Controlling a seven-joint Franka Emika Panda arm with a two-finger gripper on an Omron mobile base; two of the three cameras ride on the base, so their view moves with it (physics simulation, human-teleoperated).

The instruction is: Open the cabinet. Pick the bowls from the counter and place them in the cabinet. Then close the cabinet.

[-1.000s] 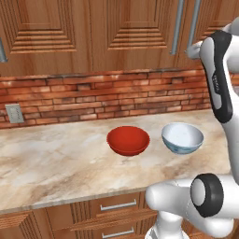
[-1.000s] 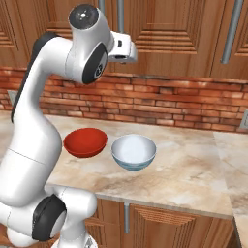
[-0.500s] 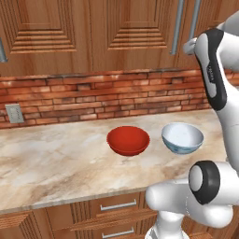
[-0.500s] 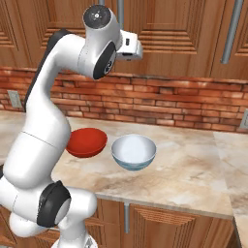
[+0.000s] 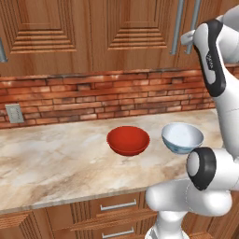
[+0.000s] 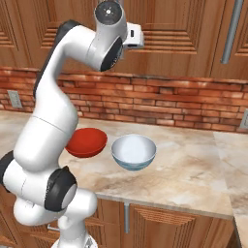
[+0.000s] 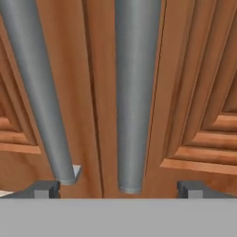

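My claw (image 7: 118, 187), jaws spread wide and holding nothing, faces the closed cabinet (image 7: 194, 92) and its right bar handle (image 7: 134, 92); red bowl (image 5: 128, 140) and white-blue bowl (image 5: 182, 137) wait on the desk (image 5: 56, 163), every step left.

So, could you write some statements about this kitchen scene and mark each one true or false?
1. Both doors of the cabinet are closed. True.
2. The red bowl sits inside the cabinet. False: it rests on the counter.
3. The pale bowl stands beside the red bowl, apart from it. True.
4. The gripper is shut on a bowl. False: its fingers stand wide open, facing the two handles, and hold nothing.
5. The red bowl is stacked in the pale bowl. False: each stands alone on the counter.
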